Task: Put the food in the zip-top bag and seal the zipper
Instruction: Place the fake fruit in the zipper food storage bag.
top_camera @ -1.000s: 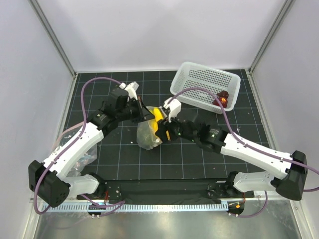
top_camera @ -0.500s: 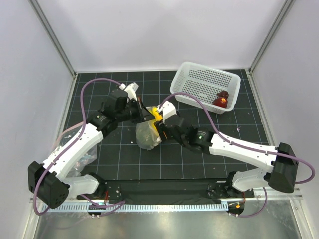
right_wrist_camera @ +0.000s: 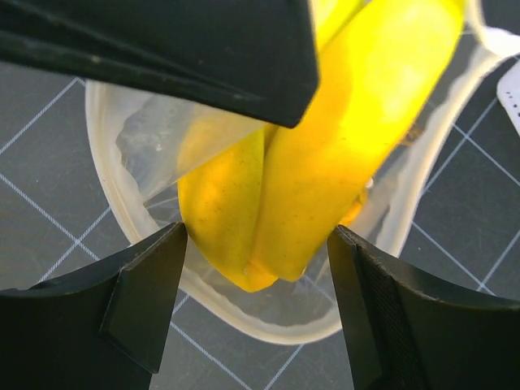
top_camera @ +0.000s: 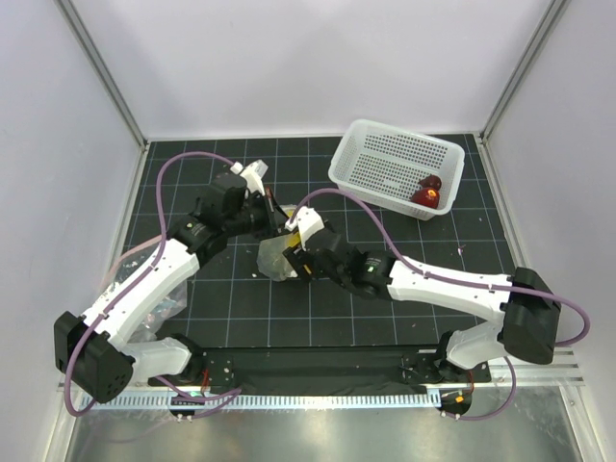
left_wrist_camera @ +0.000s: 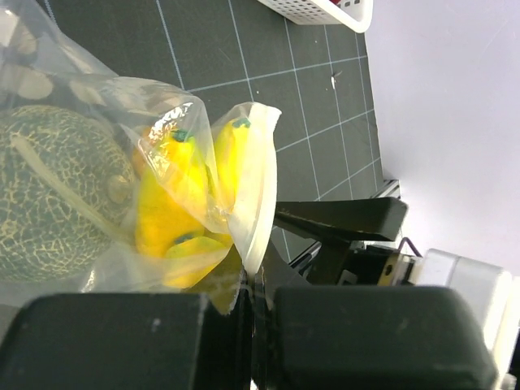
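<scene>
The clear zip-top bag point(top_camera: 272, 262) lies mid-table with the netted melon point(left_wrist_camera: 49, 195) inside it. My left gripper point(top_camera: 274, 219) is shut on the bag's mouth edge point(left_wrist_camera: 260, 179) and holds it up; in its wrist view the pinch point(left_wrist_camera: 253, 284) is at the bottom. My right gripper point(top_camera: 292, 254) is at the mouth, its tips point(right_wrist_camera: 257, 244) on either side of the yellow banana point(right_wrist_camera: 325, 154). The banana sits inside the pale mouth rim with the zipper strip point(right_wrist_camera: 268, 321), which gapes wide. Dark-red fruits point(top_camera: 428, 190) lie in the basket.
The white perforated basket point(top_camera: 385, 154) stands at the back right, its corner showing in the left wrist view point(left_wrist_camera: 325, 8). Both arms crowd together over the bag. The mat's gridded surface point(top_camera: 385, 318) runs out to the side walls.
My right gripper has moved down at the bag's mouth and opened wider. The bag has shifted slightly. My left gripper has kept its hold.
</scene>
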Robot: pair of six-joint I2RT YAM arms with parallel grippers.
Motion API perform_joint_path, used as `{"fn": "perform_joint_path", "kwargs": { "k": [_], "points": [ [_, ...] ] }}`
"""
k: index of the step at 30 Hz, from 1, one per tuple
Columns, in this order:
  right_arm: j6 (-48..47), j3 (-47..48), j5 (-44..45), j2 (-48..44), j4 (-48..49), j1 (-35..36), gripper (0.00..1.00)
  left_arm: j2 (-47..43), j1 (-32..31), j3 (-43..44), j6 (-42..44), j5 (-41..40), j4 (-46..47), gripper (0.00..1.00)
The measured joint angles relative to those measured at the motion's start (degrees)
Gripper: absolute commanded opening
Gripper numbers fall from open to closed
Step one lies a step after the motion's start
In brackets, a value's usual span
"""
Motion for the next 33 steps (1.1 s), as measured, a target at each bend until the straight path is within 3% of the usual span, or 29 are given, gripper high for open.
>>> {"fn": "perform_joint_path", "kwargs": {
  "k": [10,11,14,17,24,33],
  "points": [
    [0.2,-4.8,4.3,0.9,8.6,0.1,0.76,0.0,0.0,-0.2,0.0,0.4,0.0,0.00],
    [0.3,-5.4,5.2,0.9,9.7,0.1,0.73,0.0,0.0,-0.3,0.0,0.4,0.0,0.00],
    [0.4,-6.4,7.0,0.9,11.6,0.2,0.47,0.1,0.1,-0.4,-0.2,0.9,0.1,0.00],
    [-0.2,-6.4,5.7,0.9,11.9,0.1,0.32,0.3,0.1,-0.4,-0.2,1.4,0.4,0.00],
    [0.2,-5.8,-8.9,-2.6,7.3,-3.5,0.04,0.4,0.3,-0.4,0.6,3.1,0.5,0.00],
    [6.5,-4.4,-39.5,-4.0,5.3,-18.4,0.01,1.7,-1.4,0.2,1.0,5.9,0.9,0.00]
  ]
}}
